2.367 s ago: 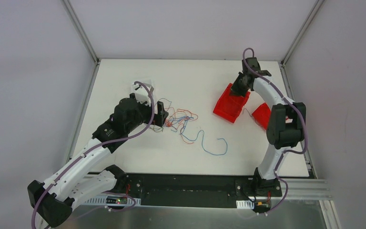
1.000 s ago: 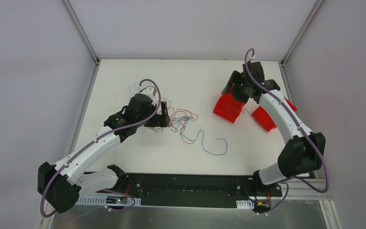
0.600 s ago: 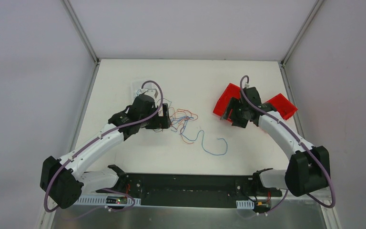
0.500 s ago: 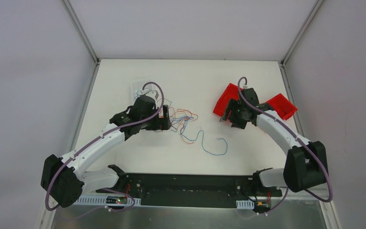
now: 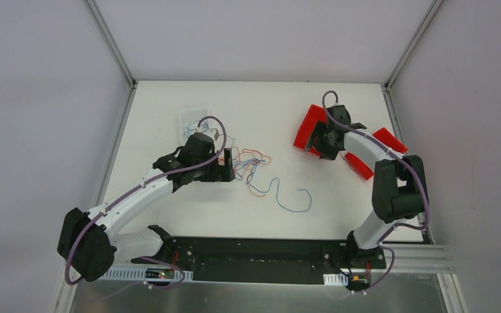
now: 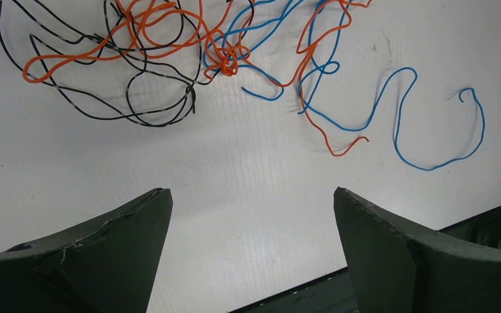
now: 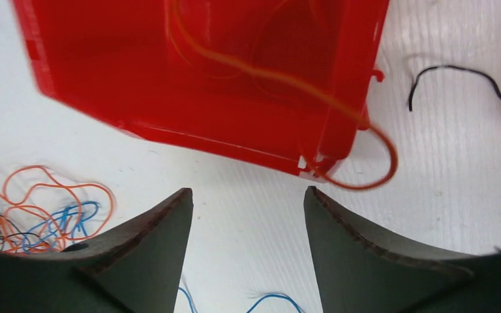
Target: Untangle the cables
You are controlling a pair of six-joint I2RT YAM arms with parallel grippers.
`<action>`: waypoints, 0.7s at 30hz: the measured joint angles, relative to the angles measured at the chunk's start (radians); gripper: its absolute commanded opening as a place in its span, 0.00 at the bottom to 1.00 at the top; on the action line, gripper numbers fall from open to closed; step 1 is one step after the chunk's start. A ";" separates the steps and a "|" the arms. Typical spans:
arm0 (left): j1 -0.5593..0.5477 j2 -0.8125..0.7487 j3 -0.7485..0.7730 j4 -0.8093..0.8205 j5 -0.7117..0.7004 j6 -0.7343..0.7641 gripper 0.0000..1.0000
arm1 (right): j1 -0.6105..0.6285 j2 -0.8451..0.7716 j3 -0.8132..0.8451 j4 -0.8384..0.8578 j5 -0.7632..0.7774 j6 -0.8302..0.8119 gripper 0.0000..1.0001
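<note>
The cables [image 5: 249, 164] lie as a bunch of orange, blue and black strands mid-table, with one loose blue strand [image 5: 293, 197] nearer the front. My left gripper [image 5: 225, 166] sits just left of the bunch. In the left wrist view it [image 6: 251, 195] is open and empty, with the tangle [image 6: 169, 52] ahead of it. My right gripper [image 5: 318, 142] hovers at a red bin [image 5: 305, 125]. In the right wrist view it [image 7: 248, 195] is open and empty just short of the bin [image 7: 137, 85]. An orange cable [image 7: 365, 163] loops out of the bin's corner, and a black strand [image 7: 456, 75] lies beside it.
A second red bin [image 5: 389, 139] stands at the right, partly behind my right arm. A clear flat tray [image 5: 192, 117] lies behind my left gripper. Enclosure walls border the table on the left, back and right.
My right arm has swung, its elbow folding in and its gripper moving near and then back against the red bin. The left gripper crept slightly towards the tangle. The left gripper stayed open, and the right one opened.
</note>
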 measured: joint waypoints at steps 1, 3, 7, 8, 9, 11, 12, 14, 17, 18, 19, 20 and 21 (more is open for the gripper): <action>0.000 0.000 -0.004 0.000 0.004 0.000 0.99 | -0.002 0.002 0.011 0.007 -0.001 -0.003 0.67; 0.000 -0.003 -0.016 0.000 0.014 -0.001 0.99 | 0.000 -0.004 0.021 0.019 -0.010 -0.011 0.67; 0.000 -0.007 -0.036 -0.002 0.026 -0.004 0.99 | 0.032 -0.058 -0.011 0.024 -0.051 -0.034 0.70; 0.000 -0.007 -0.037 -0.001 0.027 -0.006 0.99 | 0.046 -0.083 -0.027 0.021 -0.063 -0.038 0.72; 0.000 -0.007 -0.037 -0.002 0.029 -0.008 0.99 | 0.068 -0.118 -0.049 0.022 -0.077 -0.045 0.74; 0.000 -0.006 -0.037 0.000 0.032 -0.010 0.99 | 0.120 -0.199 -0.095 0.018 -0.103 -0.059 0.75; 0.000 -0.005 -0.037 0.000 0.034 -0.011 0.99 | 0.140 -0.230 -0.110 0.017 -0.111 -0.063 0.76; 0.000 -0.004 -0.038 0.000 0.045 -0.014 0.99 | 0.196 -0.301 -0.143 0.016 -0.124 -0.073 0.76; 0.000 -0.005 -0.042 0.002 0.056 -0.019 0.99 | 0.262 -0.383 -0.177 0.015 -0.139 -0.086 0.76; 0.000 -0.006 -0.046 0.003 0.060 -0.021 0.99 | 0.287 -0.415 -0.193 0.017 -0.140 -0.092 0.76; 0.000 -0.008 -0.050 0.003 0.065 -0.021 0.99 | 0.301 -0.436 -0.206 0.018 -0.138 -0.095 0.78; 0.000 -0.011 -0.054 0.002 0.072 -0.021 0.99 | 0.320 -0.462 -0.223 0.019 -0.137 -0.101 0.80; 0.000 -0.015 -0.058 0.003 0.077 -0.022 0.99 | 0.336 -0.489 -0.244 0.023 -0.135 -0.106 0.86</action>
